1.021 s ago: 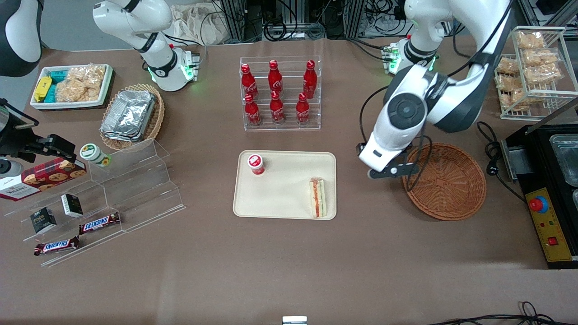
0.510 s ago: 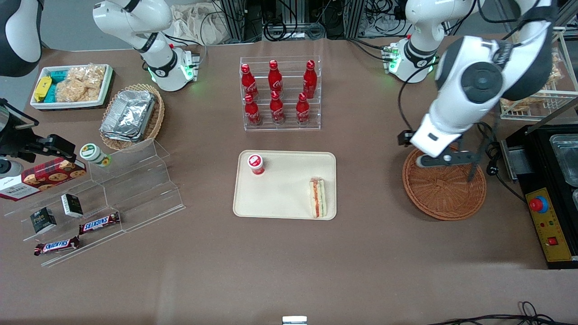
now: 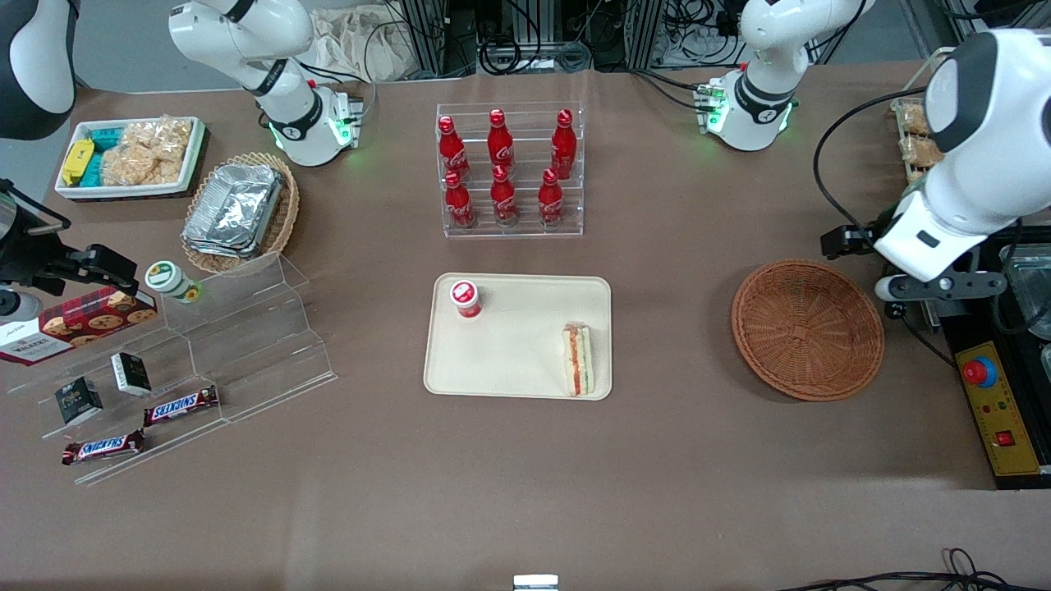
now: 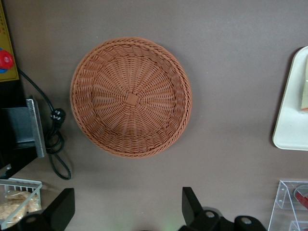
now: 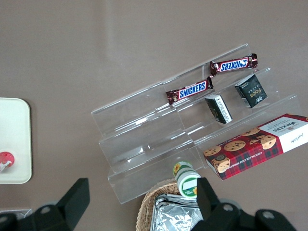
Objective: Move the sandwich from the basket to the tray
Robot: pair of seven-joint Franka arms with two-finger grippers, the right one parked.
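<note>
The working left arm is raised high at the right edge of the front frame, its big white elbow housing filling the upper right corner. From there the white forearm slopes down and toward the frame's middle, ending in a dark wrist block with a black cable looping off it. The gripper hangs below that, at mid-height near the right edge. In the wrist view its two dark fingers stand wide apart with nothing between them, pointing down at the table.
</note>
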